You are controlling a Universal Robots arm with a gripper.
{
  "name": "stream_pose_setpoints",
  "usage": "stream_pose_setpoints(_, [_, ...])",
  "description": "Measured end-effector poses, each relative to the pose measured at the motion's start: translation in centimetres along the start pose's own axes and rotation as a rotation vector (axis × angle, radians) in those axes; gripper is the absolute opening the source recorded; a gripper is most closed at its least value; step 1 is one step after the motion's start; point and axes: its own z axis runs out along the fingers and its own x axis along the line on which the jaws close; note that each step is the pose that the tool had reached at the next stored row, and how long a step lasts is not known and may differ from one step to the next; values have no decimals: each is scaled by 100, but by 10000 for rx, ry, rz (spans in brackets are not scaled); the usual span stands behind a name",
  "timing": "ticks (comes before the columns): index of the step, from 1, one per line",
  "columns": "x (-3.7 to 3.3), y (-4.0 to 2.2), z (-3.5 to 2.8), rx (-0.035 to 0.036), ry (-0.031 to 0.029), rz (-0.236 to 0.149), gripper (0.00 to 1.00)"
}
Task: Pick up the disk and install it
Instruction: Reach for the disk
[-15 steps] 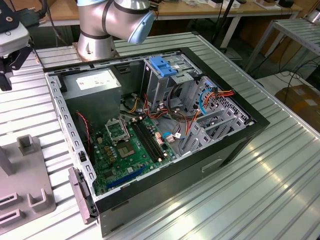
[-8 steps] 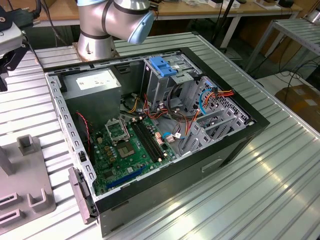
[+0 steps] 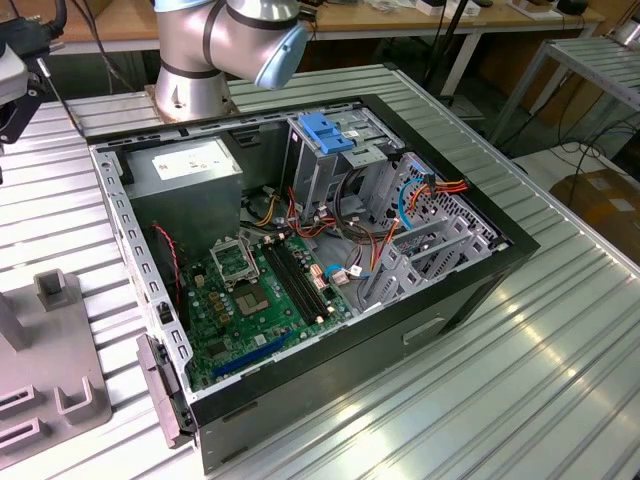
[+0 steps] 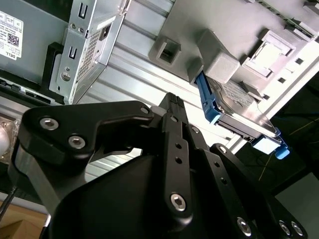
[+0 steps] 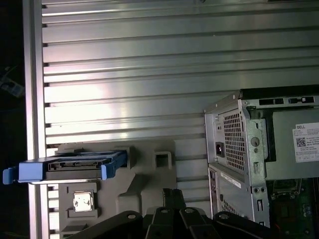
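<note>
Surface: a ribbed aluminium table [image 3: 480, 400] carries everything and shines under the lamps; its slats run across the first wrist view [image 5: 149, 74].
Room: wooden workbenches [image 3: 400, 15] stand at the back. A second metal table [image 3: 590, 60] and a cardboard box [image 3: 605, 200] are at the exterior view's right.
Arm: the robot arm [image 3: 220, 50] rises from the table behind the case.
Computer case [image 3: 330, 400]: black, lying on its side with the side panel off. Its perforated rear panel appears in both wrist views [image 5: 234, 134].
Inside the case: a grey power supply [image 3: 190, 180] with a white sticker, a green motherboard [image 3: 260, 290], a metal drive cage [image 3: 330, 170] with a blue handle, and a tangle of red, orange and blue cables [image 3: 420, 195].
Fixture [image 5: 149, 184]: a grey moulded holder on the table near the case's rear corner.
In the way: the gripper's own black links cover the lower part of the fixture in the first wrist view.
Gripper [image 4: 172, 97]: fingers pressed together, grasping nothing, hanging above the table between case and fixture [image 5: 173, 191].
Disk [image 5: 72, 167]: stands on edge in a slot of the fixture, on the side away from the case and apart from the gripper.
Disk's look: flat dark metal body, blue plastic rails along both sides with a blue tab at one end, and a white label partly visible [image 4: 239, 102].
</note>
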Motion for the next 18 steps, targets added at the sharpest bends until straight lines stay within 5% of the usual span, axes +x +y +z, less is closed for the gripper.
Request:
stream_pose_setpoints(10, [133, -8, -2, 0, 0, 0, 10])
stream_pose_setpoints(18, [337, 0, -6, 0, 0, 0, 10])
